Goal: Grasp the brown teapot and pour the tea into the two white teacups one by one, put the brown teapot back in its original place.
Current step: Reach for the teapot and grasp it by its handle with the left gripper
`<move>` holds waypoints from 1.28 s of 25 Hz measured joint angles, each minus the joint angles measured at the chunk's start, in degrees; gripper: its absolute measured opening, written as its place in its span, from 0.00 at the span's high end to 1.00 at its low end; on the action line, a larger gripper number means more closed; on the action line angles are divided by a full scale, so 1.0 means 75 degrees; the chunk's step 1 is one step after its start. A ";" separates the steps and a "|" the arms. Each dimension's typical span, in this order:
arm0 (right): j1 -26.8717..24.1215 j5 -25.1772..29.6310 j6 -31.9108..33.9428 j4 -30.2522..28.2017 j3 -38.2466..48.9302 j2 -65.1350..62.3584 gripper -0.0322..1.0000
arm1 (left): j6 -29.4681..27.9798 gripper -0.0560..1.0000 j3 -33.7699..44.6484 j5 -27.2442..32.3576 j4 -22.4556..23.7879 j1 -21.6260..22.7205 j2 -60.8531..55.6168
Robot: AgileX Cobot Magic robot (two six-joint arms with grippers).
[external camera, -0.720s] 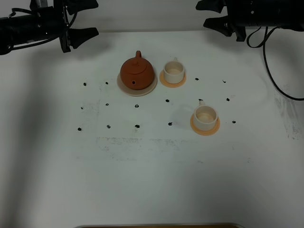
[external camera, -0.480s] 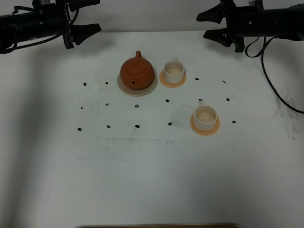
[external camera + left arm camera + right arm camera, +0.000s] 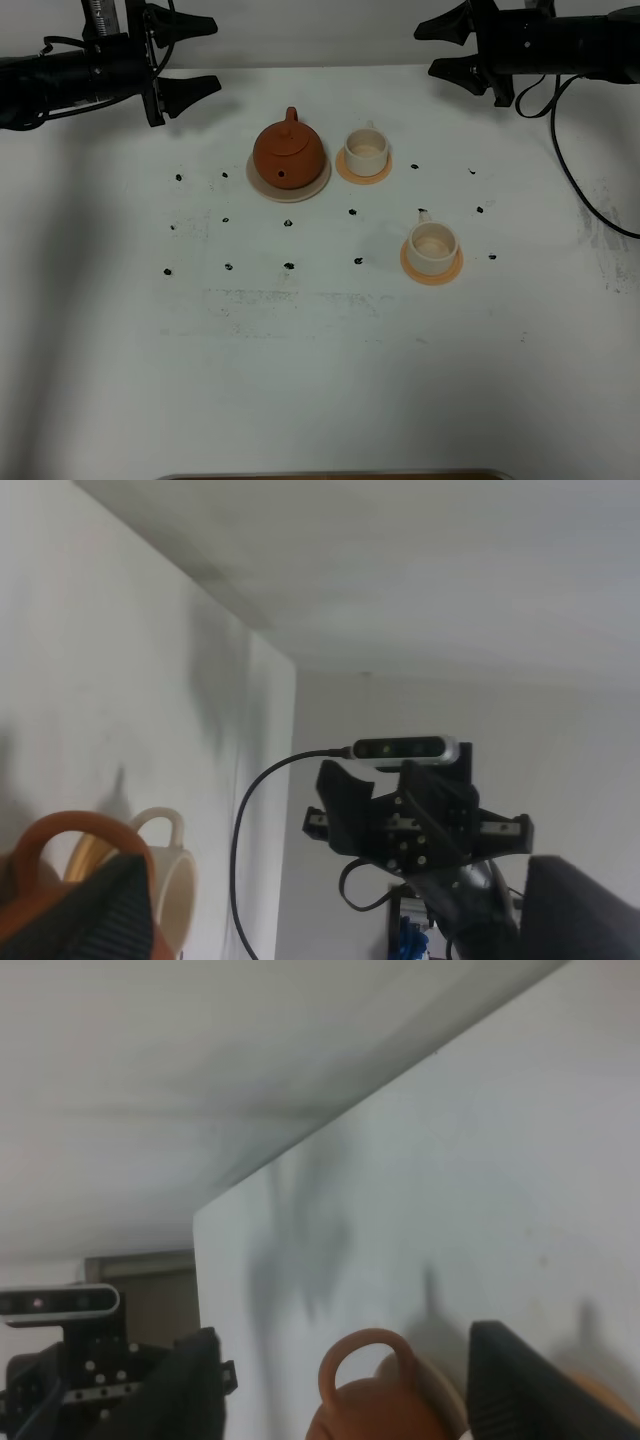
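Note:
The brown teapot stands on its cream saucer, the original place, at the back of the white table; its handle points to the rear. One white teacup sits on an orange coaster just right of the pot. The other teacup is on its coaster nearer the front right. My left gripper hovers open behind and left of the pot, holding nothing. My right gripper is open and empty at the back right. The left wrist view shows the teapot handle and a teacup past one finger.
Small black dots mark a grid on the table. The right arm's cable hangs over the right side. A brown edge shows at the table's front. In the right wrist view the teapot handle sits between two dark fingers.
The left gripper has moved right and a little forward, closer to the teapot. The right gripper has shifted slightly forward. Teapot and cups have not moved.

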 joint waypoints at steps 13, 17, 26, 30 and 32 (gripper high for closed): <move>0.0000 0.0523 -0.1062 -0.1542 -0.1280 0.0000 0.50 | 0.1810 0.39 -0.0631 -0.0088 0.1897 0.0000 -0.0784; 0.0015 0.0741 -0.0283 -0.3485 -0.2460 0.0000 0.51 | 0.1430 0.43 -0.0991 -0.0422 0.4105 -0.0083 -0.1482; 0.0353 0.1410 0.0834 -0.7109 -0.3659 -0.0531 0.51 | 0.0244 0.44 -0.1006 -0.0783 0.7172 -0.0142 -0.2585; 0.0369 0.1529 0.0901 -0.7506 -0.3264 -0.1252 0.51 | 0.0024 0.44 -0.0760 -0.0662 0.7476 -0.0142 -0.3072; 0.0369 0.1529 0.0926 -0.7654 -0.2904 -0.1664 0.51 | 0.0013 0.44 -0.0381 -0.0677 0.7617 -0.0159 -0.3396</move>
